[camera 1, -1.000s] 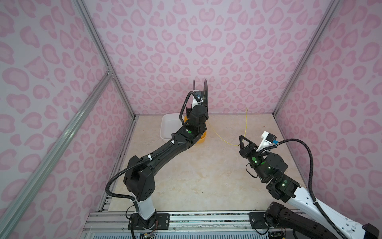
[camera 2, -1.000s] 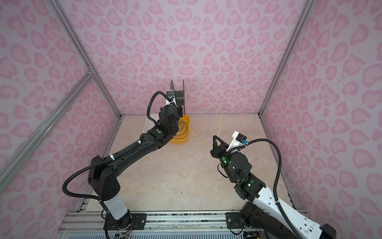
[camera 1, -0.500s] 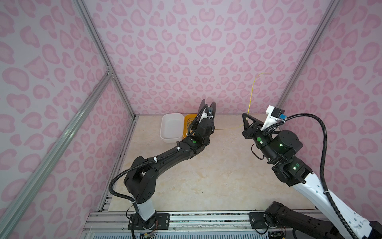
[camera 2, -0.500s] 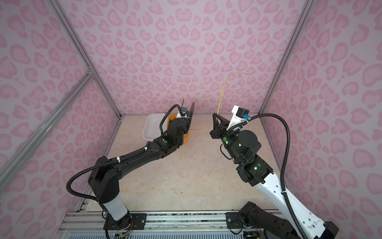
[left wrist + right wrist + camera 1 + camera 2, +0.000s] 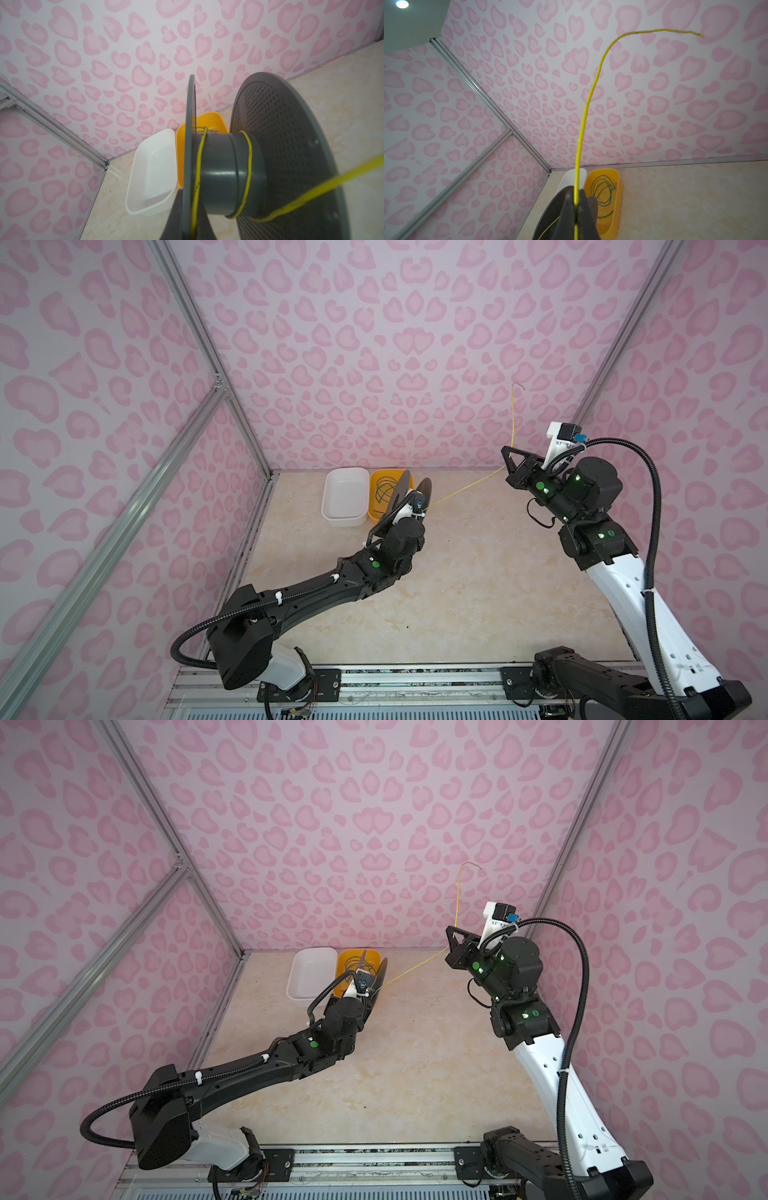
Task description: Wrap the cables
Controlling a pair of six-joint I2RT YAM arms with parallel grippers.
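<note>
Fingers [image 5: 566,212] of the right gripper [image 5: 576,204] are pinched tight on the yellow cable [image 5: 583,116], well apart from the spool [image 5: 220,170]; the left gripper [image 5: 188,209] is clamped on one flange of the spool. Two loose turns sit on its hub. Keeping the span taut while circling should lay turns snugly. The green cable [image 5: 602,191] lies coiled in the bin [image 5: 617,209] just beside the spool.

A white tub [image 5: 345,497] sits beside, perhaps touching, an orange tub [image 5: 382,477] on the marbled tabletop [image 5: 478,593].
</note>
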